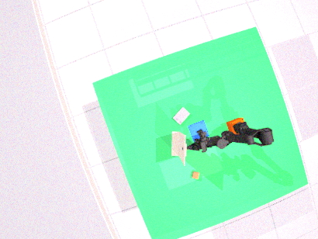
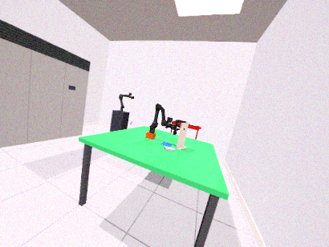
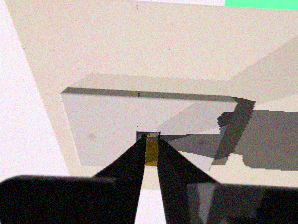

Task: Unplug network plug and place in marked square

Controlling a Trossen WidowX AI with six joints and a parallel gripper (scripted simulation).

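Observation:
The beige upright panel (image 1: pixel 178 144) (image 2: pixel 182 137) carries a pale socket block (image 3: pixel 110 120) with a small dark socket opening. An amber plug (image 3: pixel 151 156) shows at that opening in the wrist view, its far end by the opening. My gripper (image 3: pixel 151 144) (image 1: pixel 188 147) is shut on the plug, with one black fingertip on each side of it, close in front of the socket. The thin tab is hidden or too small to tell. The blue marked square (image 1: pixel 197 127) (image 2: pixel 166 143) lies on the table beside the panel, partly under the arm in the top view.
A flat white tile (image 1: pixel 181 116) (image 2: pixel 169 148) lies near the blue square. A small orange block (image 1: pixel 195 175) lies on the other side of the arm. The arm's orange base (image 1: pixel 233 126) (image 2: pixel 150 135) stands on the green table (image 1: pixel 248 58) (image 2: pixel 120 144).

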